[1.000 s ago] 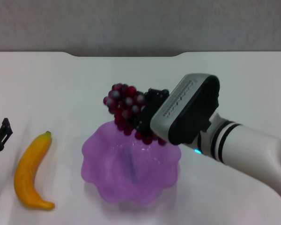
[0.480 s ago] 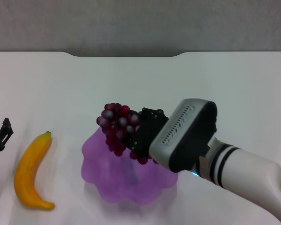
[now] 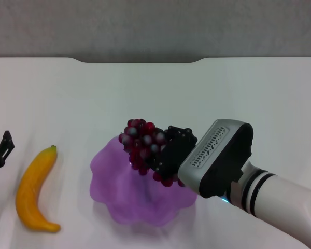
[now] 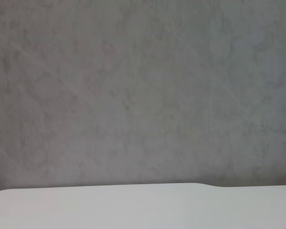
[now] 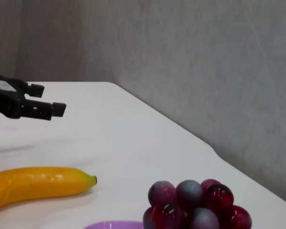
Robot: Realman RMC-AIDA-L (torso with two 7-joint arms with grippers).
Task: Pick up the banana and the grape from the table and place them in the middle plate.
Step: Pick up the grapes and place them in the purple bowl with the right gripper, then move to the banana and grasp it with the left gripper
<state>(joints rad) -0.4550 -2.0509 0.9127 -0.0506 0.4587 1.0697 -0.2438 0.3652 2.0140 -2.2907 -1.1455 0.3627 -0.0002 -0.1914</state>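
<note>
My right gripper (image 3: 165, 155) is shut on the grape (image 3: 144, 146), a dark red-purple bunch held just above the middle plate (image 3: 114, 192), over its far right part. The plate is translucent purple with a wavy rim. The right wrist view shows the grape (image 5: 193, 210) close up, with a sliver of the middle plate's rim (image 5: 112, 225) below it. The banana (image 3: 33, 190) lies on the table (image 3: 223, 93) left of the plate, its green stem pointing away from me; it is also in the right wrist view (image 5: 38, 183). My left gripper (image 3: 0, 150) waits open at the far left edge, beside the banana.
The table's dark notched far edge (image 3: 140, 60) meets a grey wall. The left wrist view shows only that wall and a strip of table (image 4: 133, 205). The left gripper (image 5: 31, 101) hovers above the table beyond the banana in the right wrist view.
The right gripper has carried the grape from behind the plate's far rim down and toward me, over the plate. The banana and left arm have not moved.
</note>
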